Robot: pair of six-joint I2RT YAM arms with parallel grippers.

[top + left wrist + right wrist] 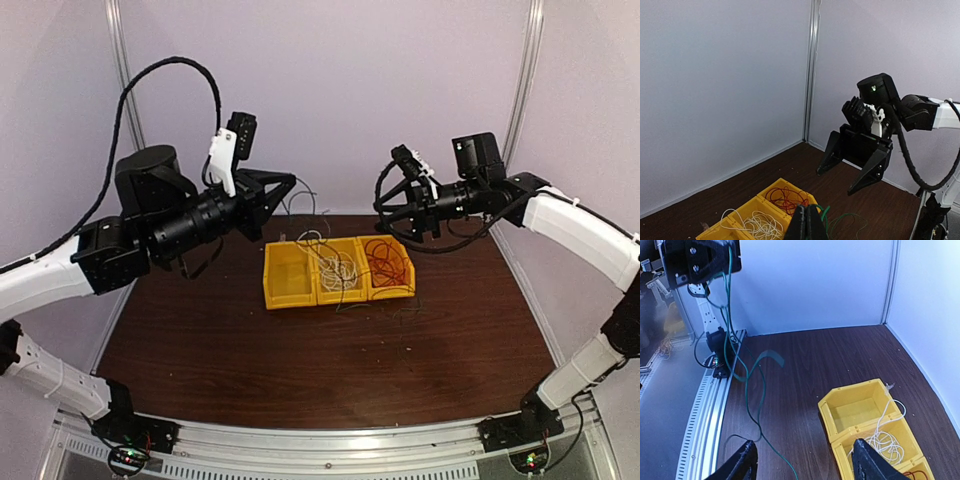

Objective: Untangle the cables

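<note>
My left gripper (pixel 288 185) is raised left of the bins and shut on the dark green cable (pixel 730 330). This cable hangs from its closed fingers (pixel 807 222) and trails in loops onto the table (pixel 852 220). My right gripper (pixel 393 222) hovers over the back right of the bins, wide open and empty. The white cable (pixel 340 268) lies coiled in the middle yellow compartment. The red cable (pixel 388 260) lies coiled in the right one.
The yellow three-compartment bin (pixel 268 290) sits mid-table; its left compartment (pixel 860 412) holds nothing. White walls with metal posts close the back and sides. An aluminium rail (pixel 330 445) runs along the near edge by the arm bases.
</note>
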